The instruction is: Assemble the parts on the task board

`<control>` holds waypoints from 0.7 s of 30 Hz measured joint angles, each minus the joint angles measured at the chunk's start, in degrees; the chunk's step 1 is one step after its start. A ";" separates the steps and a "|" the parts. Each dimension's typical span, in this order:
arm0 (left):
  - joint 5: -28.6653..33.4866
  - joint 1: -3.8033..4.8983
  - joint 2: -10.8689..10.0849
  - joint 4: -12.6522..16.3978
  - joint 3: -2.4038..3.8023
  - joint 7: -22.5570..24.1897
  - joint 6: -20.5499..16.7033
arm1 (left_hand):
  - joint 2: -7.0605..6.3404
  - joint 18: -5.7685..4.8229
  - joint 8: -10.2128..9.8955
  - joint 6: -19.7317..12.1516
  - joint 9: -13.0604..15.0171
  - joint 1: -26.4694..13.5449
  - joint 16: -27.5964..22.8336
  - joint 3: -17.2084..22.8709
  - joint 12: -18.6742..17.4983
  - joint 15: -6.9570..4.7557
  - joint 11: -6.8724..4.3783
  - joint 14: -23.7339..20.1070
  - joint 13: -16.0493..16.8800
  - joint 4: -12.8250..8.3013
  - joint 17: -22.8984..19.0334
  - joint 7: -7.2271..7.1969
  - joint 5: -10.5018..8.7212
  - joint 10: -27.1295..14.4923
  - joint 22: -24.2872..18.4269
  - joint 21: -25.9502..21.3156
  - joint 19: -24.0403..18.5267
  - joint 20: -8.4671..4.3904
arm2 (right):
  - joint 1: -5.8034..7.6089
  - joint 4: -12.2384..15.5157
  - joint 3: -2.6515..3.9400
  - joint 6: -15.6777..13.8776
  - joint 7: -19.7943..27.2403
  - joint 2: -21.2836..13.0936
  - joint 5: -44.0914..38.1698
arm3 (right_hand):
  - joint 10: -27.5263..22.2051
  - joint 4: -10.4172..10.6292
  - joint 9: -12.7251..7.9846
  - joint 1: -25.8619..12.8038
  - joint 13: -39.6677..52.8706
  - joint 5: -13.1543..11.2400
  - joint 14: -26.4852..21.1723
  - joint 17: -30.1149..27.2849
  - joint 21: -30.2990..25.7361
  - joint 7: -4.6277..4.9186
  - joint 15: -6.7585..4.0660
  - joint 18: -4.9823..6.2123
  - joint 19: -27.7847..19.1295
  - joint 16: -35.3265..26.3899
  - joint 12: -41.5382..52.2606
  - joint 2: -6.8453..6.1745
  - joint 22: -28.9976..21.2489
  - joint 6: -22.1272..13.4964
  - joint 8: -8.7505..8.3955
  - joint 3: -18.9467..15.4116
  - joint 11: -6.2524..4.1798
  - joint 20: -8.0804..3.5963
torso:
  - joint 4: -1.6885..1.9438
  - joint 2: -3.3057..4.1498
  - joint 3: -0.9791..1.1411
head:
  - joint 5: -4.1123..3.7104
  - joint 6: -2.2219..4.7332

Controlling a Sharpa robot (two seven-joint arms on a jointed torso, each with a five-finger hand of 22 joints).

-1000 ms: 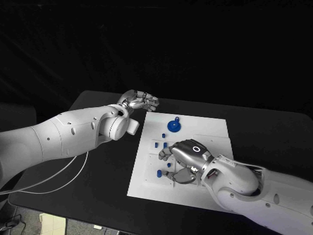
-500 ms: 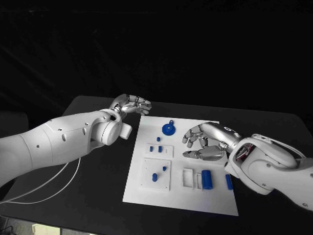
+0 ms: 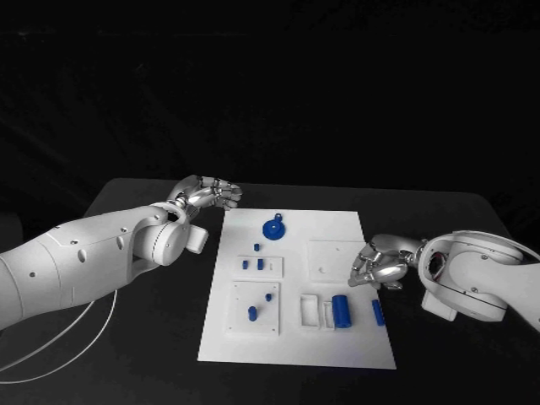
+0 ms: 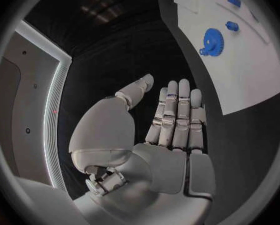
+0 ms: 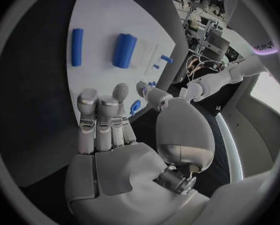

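1. Task board [image 3: 313, 337] lies mid-frame on the black surface [image 3: 465, 219], blue parts on it: gear [image 3: 272, 228] near its top edge.
2. Left robot hand [image 3: 207, 193], upper left off the board: empty, fingers straight and side by side.
3. Right robot hand [image 3: 382, 263] at the board's right edge: nothing held, fingers slightly curled.

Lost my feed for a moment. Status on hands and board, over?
Left hand open, off the task board's far-left corner. Right hand open at its right edge, holding nothing. Blue parts untouched on board. Nothing in the way.
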 measured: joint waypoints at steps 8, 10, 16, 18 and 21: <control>1.17 -0.42 -0.29 0.50 -0.03 1.40 1.81 | -0.72 0.00 0.00 -0.37 -0.26 -3.88 -1.19 -5.34 0.00 0.00 0.00 0.00 -0.34 -0.48 1.28 0.13 -1.37 -0.42 0.07 -0.97 -0.13 0.13 | 0.01 0.64 -1.79 2.61 -7.67 -0.65 5.57 | -1.60 1.57 1.71 -5.29 10.19 0.00 0.06 3.23 1.61 -0.12 -0.30 0.02 0.01 3.48 9.10 -0.13 0.00 -0.47 0.36 -3.65 0.01 0.00 | -0.36 -0.35 0.23 | -0.55 -0.75; 1.38 -0.48 -0.29 0.68 -0.04 1.96 2.40 | -1.45 0.02 0.00 -0.44 -0.32 -4.70 -1.37 -6.20 0.00 0.11 0.00 -0.11 -0.44 -0.42 1.51 0.21 -1.37 -0.42 0.10 -1.09 -0.31 0.31 | 0.00 1.07 -2.16 2.85 -9.11 -0.60 6.29 | -1.60 1.75 1.96 -5.72 11.37 0.00 0.07 3.82 1.85 -0.12 -0.30 0.02 0.01 4.11 10.20 -0.51 -0.01 -0.47 0.36 -4.14 0.01 0.00 | -0.41 -0.44 0.25 | -0.64 -0.98; 1.73 -0.47 -0.29 0.91 -0.03 3.06 3.47 | -1.82 -0.07 0.00 -0.92 -0.58 -6.43 -2.45 -7.17 0.00 0.72 0.21 -0.73 -0.59 -0.05 1.87 0.36 -1.37 -0.64 0.26 -1.45 -0.52 0.52 | 0.00 1.81 -3.91 2.78 -11.27 0.50 7.19 | -2.43 2.85 2.62 -8.10 14.17 0.00 -0.41 5.16 2.72 -0.23 -0.38 0.00 -0.23 4.92 12.34 -0.98 -0.01 -0.59 0.36 -5.37 -0.17 -0.46 | -0.50 -0.51 0.23 | -1.03 -1.34; 1.80 -0.47 -0.29 0.98 -0.03 3.26 3.69 | -1.81 -0.08 0.00 -1.03 -0.66 -6.68 -2.84 -7.33 0.00 0.93 0.21 -0.93 -0.64 0.11 1.98 0.48 -1.37 -0.64 0.37 -1.57 -0.75 0.75 | -0.04 1.87 -4.22 2.62 -11.72 1.19 7.18 | -2.70 3.44 2.69 -9.00 14.59 0.00 -0.44 5.40 2.80 -0.33 -0.38 -0.03 -0.31 4.92 12.63 -1.09 -0.01 -0.68 0.36 -5.71 -0.08 -0.54 | -0.54 -0.51 0.19 | -1.13 -1.42; 1.81 -0.47 -0.28 1.10 -0.03 3.46 3.75 | -2.00 -0.14 -0.65 -2.46 -1.02 -7.15 -3.16 -7.48 0.00 1.02 0.21 -1.03 -0.75 0.25 2.27 0.81 -1.37 -0.64 0.54 -1.71 -1.04 0.61 | -0.02 1.87 -4.59 2.23 -12.16 2.17 6.96 | -2.70 4.25 2.76 -9.85 15.14 0.00 -0.46 5.68 3.08 -0.33 -0.36 -0.05 -0.31 5.22 13.00 -0.81 -0.01 -0.69 0.36 -6.00 -0.08 -0.54 | -0.55 -0.51 0.19 | -1.14 -1.47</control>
